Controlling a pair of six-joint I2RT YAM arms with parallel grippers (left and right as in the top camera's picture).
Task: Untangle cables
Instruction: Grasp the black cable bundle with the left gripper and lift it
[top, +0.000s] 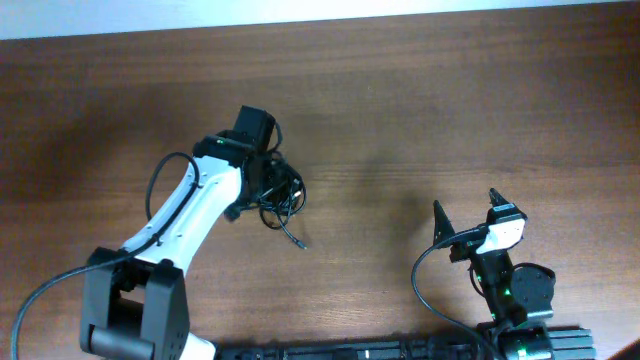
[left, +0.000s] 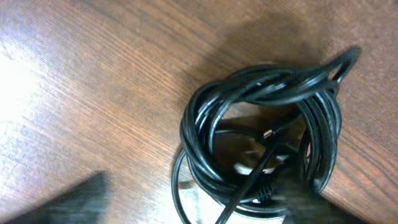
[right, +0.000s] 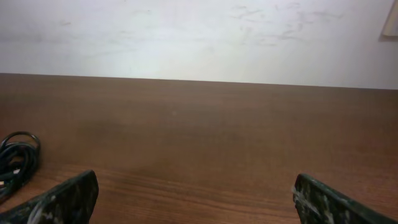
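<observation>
Black cables (top: 284, 198) lay in one knotted clump just nine o'clock of the tabletop's (top: 450, 120) centre. Left fingers (left: 74, 202) gaped over it, holding nothing; right fingers (right: 62, 202) gaped empty. Untangling looked hardly begun.

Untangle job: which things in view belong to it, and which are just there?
Job:
- cables, one knotted clump
- left gripper, open over the clump
- right gripper, open, well clear of it

Just there:
- table
- arm wires, thicker, fixed to the arms
- wall behind the table
</observation>
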